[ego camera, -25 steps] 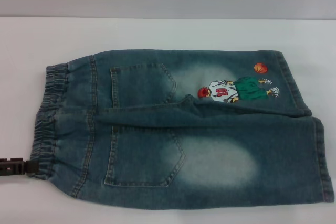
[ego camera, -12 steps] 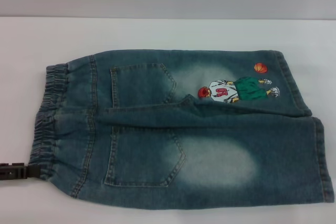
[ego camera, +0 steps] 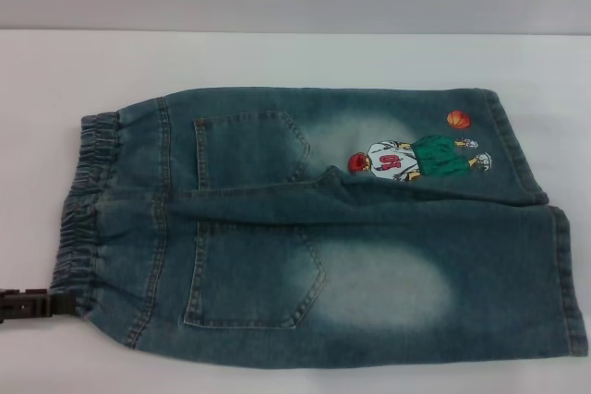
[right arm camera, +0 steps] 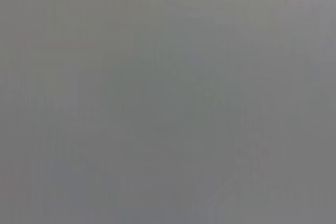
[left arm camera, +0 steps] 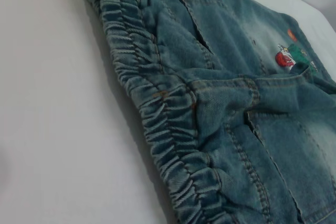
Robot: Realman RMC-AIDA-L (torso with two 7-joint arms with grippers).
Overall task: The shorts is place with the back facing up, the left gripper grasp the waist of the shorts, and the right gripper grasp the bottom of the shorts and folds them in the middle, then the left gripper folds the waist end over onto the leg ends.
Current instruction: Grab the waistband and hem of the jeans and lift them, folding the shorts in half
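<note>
Flat on the white tabletop point(ego camera: 277, 57) lie the shorts point(ego camera: 314, 228), back side up, stretched sideways across the head view. The waist point(ego camera: 81, 214), a puckered elastic band, runs along their left side, and the leg ends point(ego camera: 554, 237) point right, the near one reaching almost to the right edge of the view. Two patch pockets show on the seat: the far pocket point(ego camera: 249, 149) and the near pocket point(ego camera: 254, 274), each with a pale washed patch just to its right. The far leg carries a cartoon basketball player print point(ego camera: 420, 159) with an orange ball point(ego camera: 458, 119) just above it. A raised fold of denim runs between the two legs from the seat toward the print.

At the near left corner of the waist, the left pincer point(ego camera: 57, 302) reaches in from the left edge of the view, low on the tabletop, its black tip touching the band; whether its fingers are apart or clamped on the cloth cannot be told. The left wrist view looks along the ruffled waist point(left arm camera: 157, 108) from close by, with a pocket opening point(left arm camera: 202, 40) beyond. The right pincer shows in no view; its wrist camera sees only plain grey.
</note>
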